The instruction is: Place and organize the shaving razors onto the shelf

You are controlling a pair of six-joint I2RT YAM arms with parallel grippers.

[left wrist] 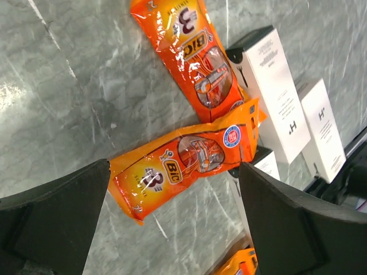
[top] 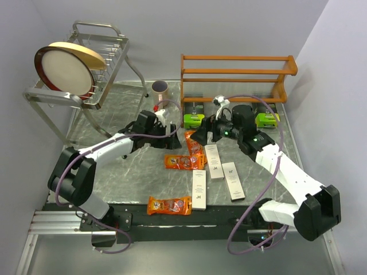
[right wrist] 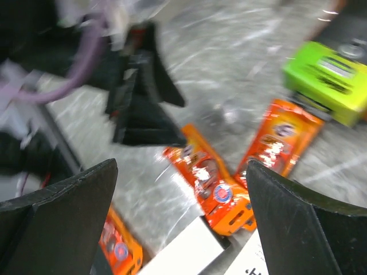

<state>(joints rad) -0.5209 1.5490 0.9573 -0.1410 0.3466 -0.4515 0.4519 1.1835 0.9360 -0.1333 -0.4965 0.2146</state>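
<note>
Back right on the grey marbled counter (top: 137,177): orange-brown wooden shelf (top: 238,71), upright by the wall, long rails running left to right. Just in front of it, on the counter, lie two lime-green-and-black packs (top: 193,120), one near the shelf's left end and one near its right end.

Mid-counter cluster: three flat orange packets (top: 183,162) and three long slim white boxes (top: 213,161), all lying flat.
- Two orange packets lie together at the centre, touching at their ends. The third lies apart, near the front edge, just beside the nearest white box.
- White boxes run roughly front to back, side by side, stepped toward the right. An orange packet touches the end of the box nearest the shelf.

Left fingers (left wrist: 57,223): spread as wide as they go, nothing held. In the left wrist view one orange packet shows in the gap between them, with a second packet and two white boxes beyond. Height above the packet cannot be told.

Right fingers (right wrist: 57,217): also fully spread, nothing held. The right wrist view is blurred. It shows orange packets between the fingers, a green pack at upper right and the left arm's dark end at upper left.

From above, the two arms reach inward and their ends are near each other over the central orange packets.

Back left: silver wire rack (top: 112,51) carrying a round plate (top: 64,70) on edge. A mauve mug (top: 159,87) stands between the rack and the shelf.
</note>
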